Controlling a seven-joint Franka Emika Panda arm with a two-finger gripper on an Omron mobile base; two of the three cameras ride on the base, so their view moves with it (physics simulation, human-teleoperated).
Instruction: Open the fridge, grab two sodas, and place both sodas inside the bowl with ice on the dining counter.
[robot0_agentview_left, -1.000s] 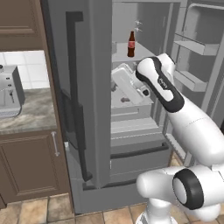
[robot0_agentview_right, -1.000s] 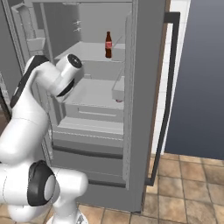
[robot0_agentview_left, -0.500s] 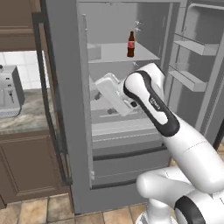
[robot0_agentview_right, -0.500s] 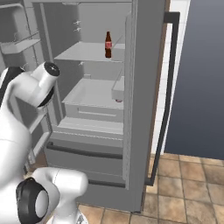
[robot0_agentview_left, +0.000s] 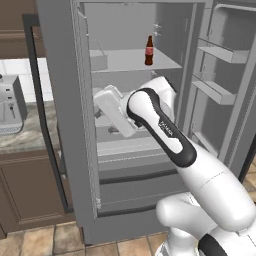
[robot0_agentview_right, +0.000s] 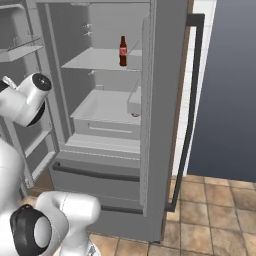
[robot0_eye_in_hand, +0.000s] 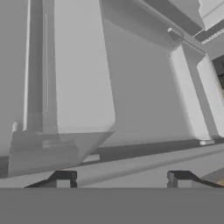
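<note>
Our pincer (robot0_eye_in_hand: 121, 179) sits low inside the fridge (robot0_agentview_left: 65, 125), and in the hand view its two dark tips stand well apart with nothing between them, just grey fridge wall and a shelf edge ahead. So jaws are spread, holding nothing, touching nothing we can make out.

The cola bottle (robot0_agentview_left: 149, 50) stands upright on the fridge's upper shelf, above the hand and toward the front; the right base view shows the same bottle (robot0_agentview_right: 123, 51) near the shelf's right end. A bit of red on the fridge's middle shelf, tucked behind the door bin in the right base view, might be the can, but we can't tell for sure.

Compared with half a second ago, the left door of the fridge has swung out wider and the hand has moved further left toward that door. The bottle hasn't budged. Beside the fridge, on its left, there's a coffee machine (robot0_agentview_left: 10, 107) on the narrow counter (robot0_agentview_left: 22, 140).
</note>
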